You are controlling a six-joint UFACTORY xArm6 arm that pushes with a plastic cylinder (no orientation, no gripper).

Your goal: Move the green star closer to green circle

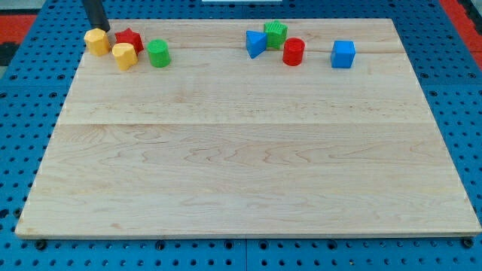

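Observation:
The green star [276, 33] sits near the view's top, right of centre, touching a blue triangle [255, 43]. The green circle [158, 53] stands at the view's top left, far left of the star. My tip [104, 30] is at the top-left corner, just above a yellow hexagon [96, 41] and left of a red star [129, 38]. The tip is far from the green star.
A second yellow block [124, 56] lies between the yellow hexagon and the green circle. A red cylinder [294, 51] and a blue cube [343, 53] stand right of the green star. The wooden board [248, 150] lies on a blue pegboard.

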